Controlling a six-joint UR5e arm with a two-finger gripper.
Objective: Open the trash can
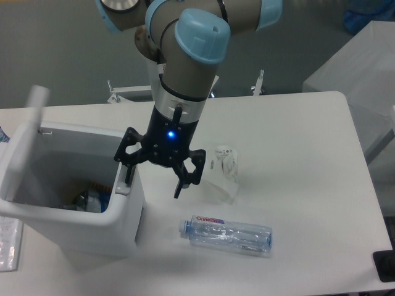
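While its blurred lid (28,132) stands raised, the large boxy white plastic trash can (74,225) sits at the table's (296,135) left edge; the black two-finger gripper (154,180) hovers released over its right rim, near a clear plastic bottle (227,235).

1. A white table (296,129) with rounded corners fills most of the view.
2. Behind the table, the floor (62,55) is grey and plain.
3. At the upper right stands a pale grey box-like piece of furniture (361,68).
4. Something blue (367,15) shows in the top right corner; what it is cannot be told.
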